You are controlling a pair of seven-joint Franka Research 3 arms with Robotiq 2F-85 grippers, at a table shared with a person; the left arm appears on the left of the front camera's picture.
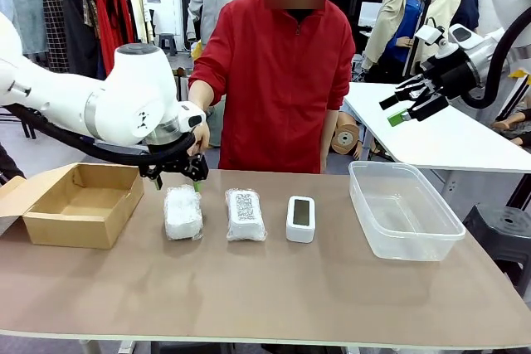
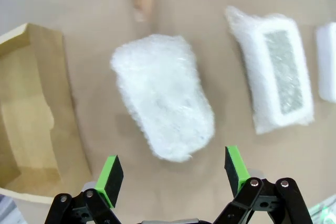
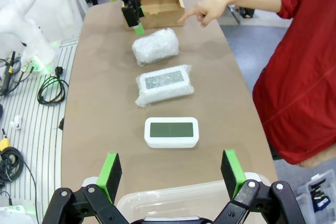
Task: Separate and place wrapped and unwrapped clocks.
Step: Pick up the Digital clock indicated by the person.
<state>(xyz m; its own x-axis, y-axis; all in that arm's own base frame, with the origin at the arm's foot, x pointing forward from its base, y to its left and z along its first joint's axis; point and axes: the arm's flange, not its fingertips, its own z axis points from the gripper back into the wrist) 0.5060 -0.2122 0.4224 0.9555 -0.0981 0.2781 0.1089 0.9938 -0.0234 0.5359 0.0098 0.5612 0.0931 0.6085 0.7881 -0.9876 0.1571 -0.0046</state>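
A brown table (image 1: 274, 296) fills the front. Behind it, on the left, stands a rack of clothes (image 1: 83, 6). A white table (image 1: 452, 138) stands on the right, with a black stool (image 1: 502, 234) near it. On the striped floor (image 3: 37, 145) lie black cables (image 3: 50, 85).

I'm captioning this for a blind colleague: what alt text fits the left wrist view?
The left pincer, open, hangs over a bubble-wrapped bundle on the brown table. A cardboard box lies at picture left; at right, a second wrapped bundle with a grey screen, then the edge of a bare white clock.
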